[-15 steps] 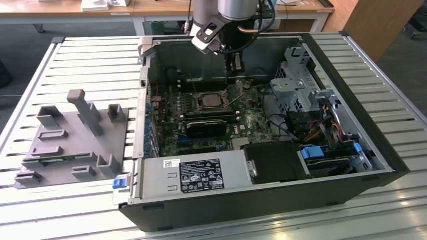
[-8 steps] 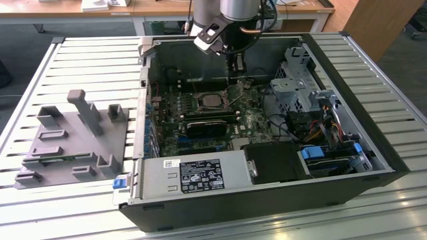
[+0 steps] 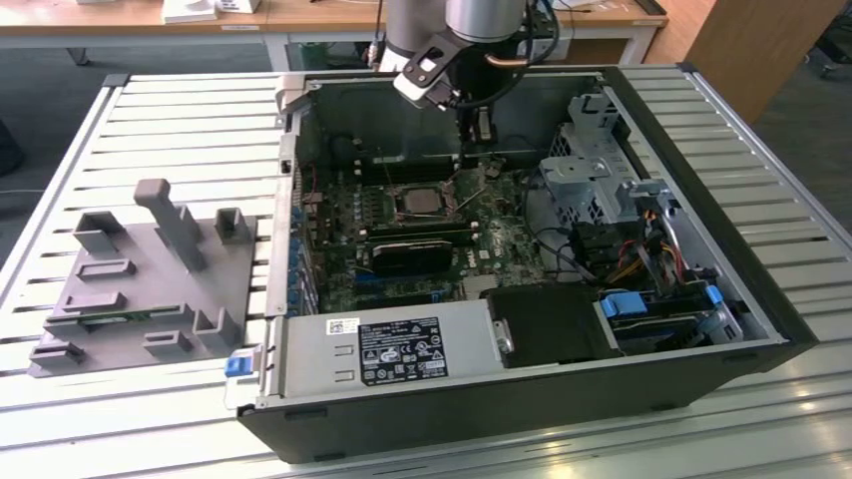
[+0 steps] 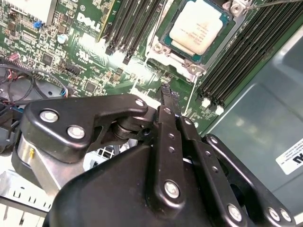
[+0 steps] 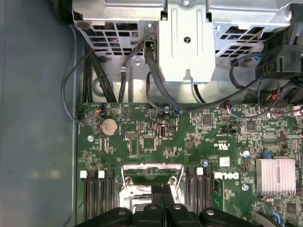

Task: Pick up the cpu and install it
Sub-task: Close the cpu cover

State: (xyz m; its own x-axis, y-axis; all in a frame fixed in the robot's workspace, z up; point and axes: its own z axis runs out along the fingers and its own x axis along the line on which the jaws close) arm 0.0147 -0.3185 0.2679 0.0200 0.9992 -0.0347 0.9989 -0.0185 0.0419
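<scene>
**Claw empty above the board, cpu sitting in its socket**

- Claw [image 4: 165, 92]: narrow. In both wrist views the two fingers lie pressed together with nothing between them. It grips nothing.
- The cpu [image 4: 200, 26]: flat in the socket [image 4: 166, 46] on the motherboard [image 3: 500, 239], silver top up, with the metal frame around its edges. By the look of it the chip is already placed. I cannot tell whether the frame is latched.
- Key relation: the claw is not over the chip. In the second wrist view its tip hangs just beyond one corner of the socket, beside the end of the memory slots [image 4: 246, 52]. In the exterior view the cpu [image 3: 423, 203] lies toward the exterior view's left of the claw [image 3: 476, 135] and nearer the camera. The two are close but apart.
- Axis: the chip is square, so it has no long axis. Its edges run parallel to the memory slots, and the closed fingers point down at the board.
- Surface: the open computer case [image 3: 533, 409] lies on its side on a slatted metal worktop [image 3: 174, 130]. A grey fixture tray [image 3: 134, 289] sits just beside it on the exterior view's left.
- Inside the case there is a power supply [image 3: 386, 349] at the near edge, and a drive cage [image 3: 586, 150] with loose cables on the exterior view's right.
- Room: wooden desks [image 3: 134, 20] stand beyond the worktop.
</scene>
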